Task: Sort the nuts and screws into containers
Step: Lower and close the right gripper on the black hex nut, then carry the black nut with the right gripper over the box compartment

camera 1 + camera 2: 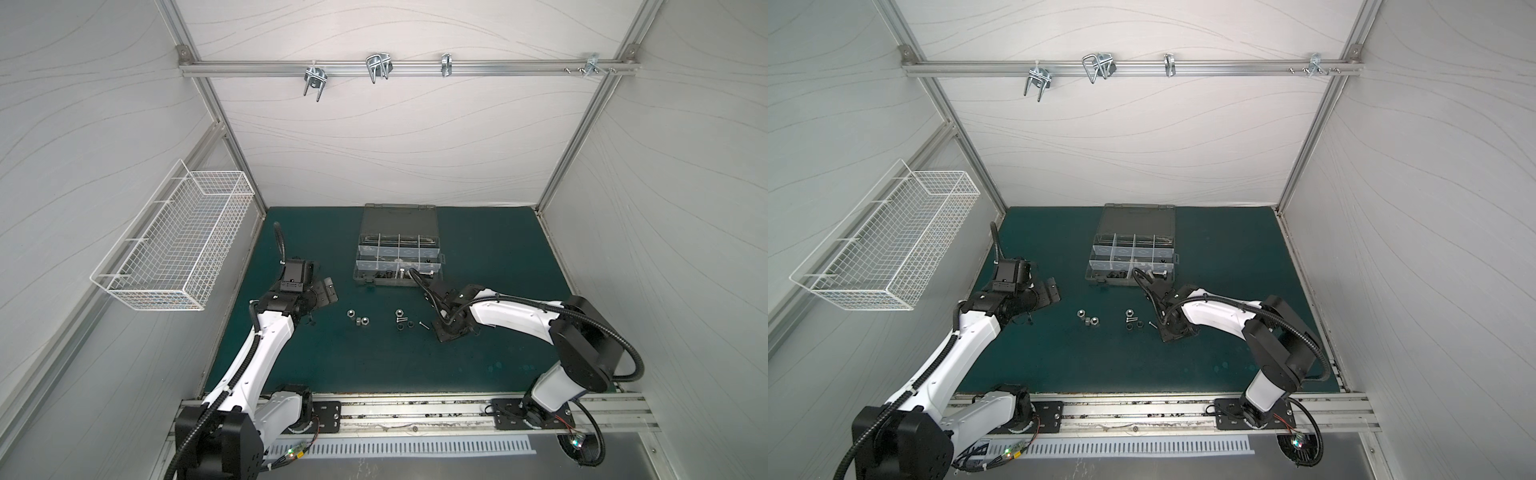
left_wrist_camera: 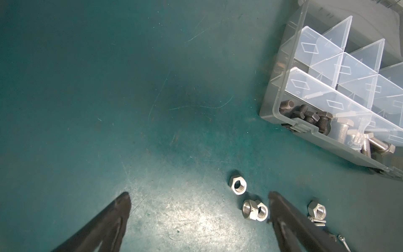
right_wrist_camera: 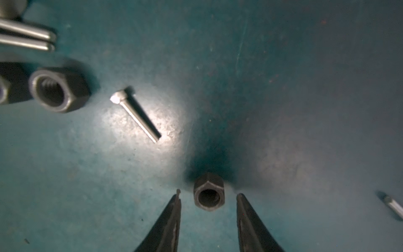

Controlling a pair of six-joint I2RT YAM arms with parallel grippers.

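Your right claw (image 3: 209, 193) stands open astride the black nut (image 3: 209, 197), which lies flat on the table (image 3: 305, 87), gaps either side.

Both top views look down on the whole mat (image 1: 374, 365); both wrist views face it closely

At the edge of the right wrist view, two thin silver screws (image 3: 26, 36) and a black nut (image 3: 15, 74) run out of the picture. Another thin screw (image 3: 393, 207) at the opposite edge is blurred and cut short. The right gripper (image 3: 209, 197) shows its tips only here; in both top views its own black body covers them. The organizer case (image 2: 272, 102) is clipped by the edge of the left wrist view. Seen from above, whatever lies in its compartments (image 1: 409, 252) is too small to tell apart.
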